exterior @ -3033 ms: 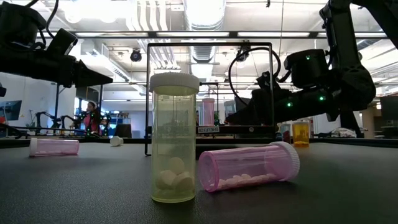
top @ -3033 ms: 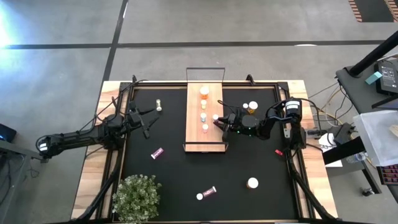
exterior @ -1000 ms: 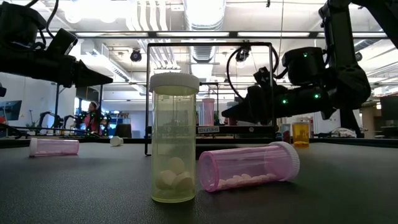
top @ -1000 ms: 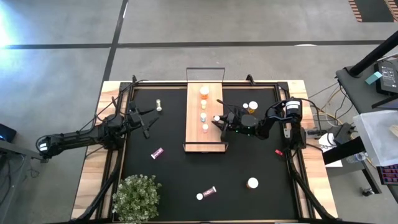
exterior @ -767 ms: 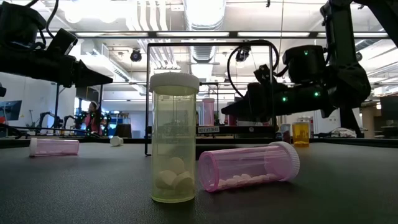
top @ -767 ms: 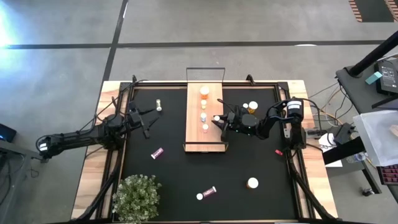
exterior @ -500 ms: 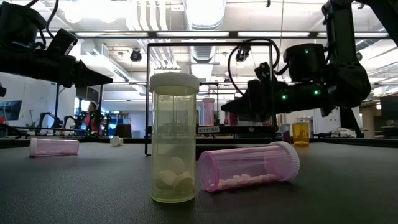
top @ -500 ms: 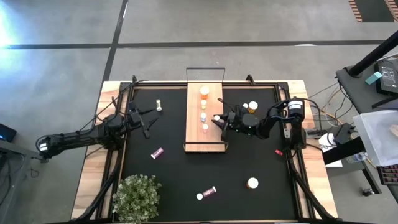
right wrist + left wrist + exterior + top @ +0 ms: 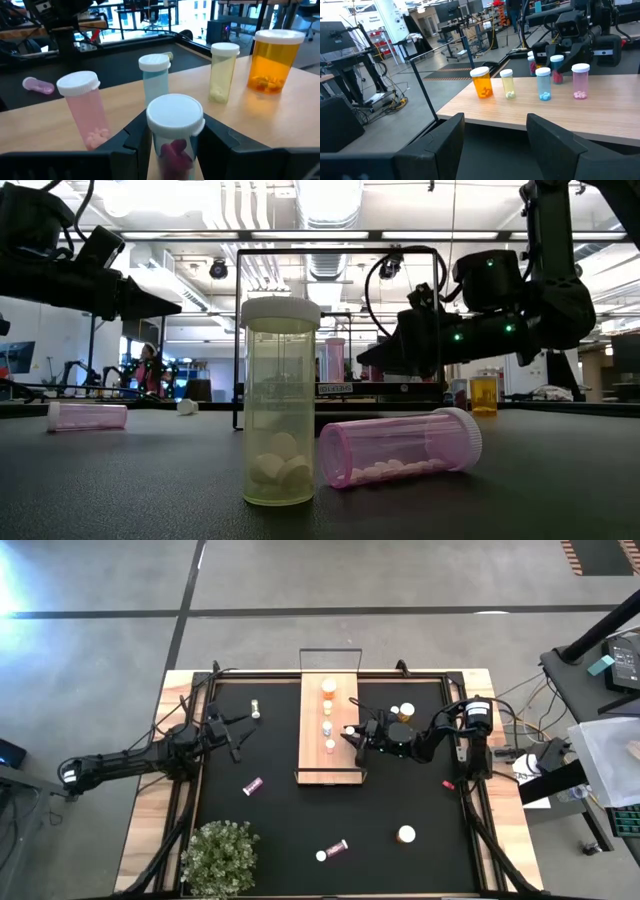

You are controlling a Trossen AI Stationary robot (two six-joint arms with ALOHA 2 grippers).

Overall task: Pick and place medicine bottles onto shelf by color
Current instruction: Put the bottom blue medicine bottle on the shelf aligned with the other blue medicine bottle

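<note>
The shelf (image 9: 318, 765) is a light-wood board at the table's middle. On it stand an orange (image 9: 275, 60), a yellowish (image 9: 223, 71), a blue (image 9: 155, 76) and a pale pink bottle (image 9: 88, 111) in a row, all upright on their bases. My right gripper (image 9: 175, 145) is over the shelf's right edge (image 9: 350, 732), shut on a magenta bottle (image 9: 174, 131) with a white cap. My left gripper (image 9: 243, 737) waits open left of the shelf, its fingers (image 9: 445, 137) apart with nothing between them. My right gripper pinches the magenta bottle's body just under the white cap (image 9: 174, 114) between its two fingers (image 9: 134, 141), one on each side. The fingers come level from the table's right side. The bottle stands upright in the hold; the fingers hide its bottom.
Loose bottles lie around: a yellowish one upright (image 9: 281, 415) beside a pink one on its side (image 9: 400, 448), another pink one (image 9: 87, 416), a small one (image 9: 256, 708), orange ones (image 9: 403, 712) behind my right gripper, a white cap (image 9: 406, 834). A plant (image 9: 220, 858) stands near left.
My right gripper has brought the magenta bottle down onto the shelf's right edge and stays shut on it; within the last half second it hardly shifts.
</note>
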